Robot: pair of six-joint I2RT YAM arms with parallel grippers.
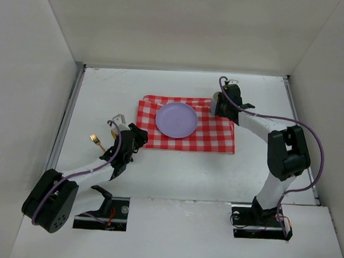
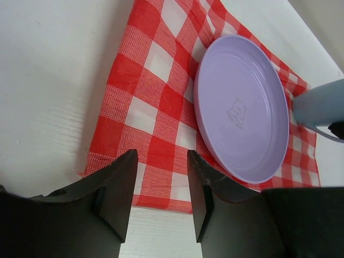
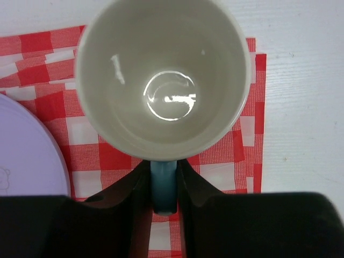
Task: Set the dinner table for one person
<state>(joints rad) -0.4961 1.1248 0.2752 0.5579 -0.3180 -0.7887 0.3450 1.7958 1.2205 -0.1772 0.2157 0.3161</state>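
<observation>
The white dinner table (image 1: 175, 176) carries a red-and-white checked cloth (image 1: 215, 138) with a lilac plate (image 1: 176, 120) in its middle. My right gripper (image 3: 163, 167) is shut on the blue handle (image 3: 163, 188) of a mug (image 3: 164, 70) with a cream inside. It holds the mug upright over the cloth's right end, beside the plate (image 3: 27, 156). I cannot tell whether the mug touches the cloth. My left gripper (image 2: 161, 158) is open and empty, low at the cloth's near left corner (image 2: 145, 161). The plate (image 2: 242, 107) and the blue mug (image 2: 320, 105) show beyond it.
A gold fork (image 1: 95, 139) lies on the table left of my left arm. White walls enclose the table at the back and both sides.
</observation>
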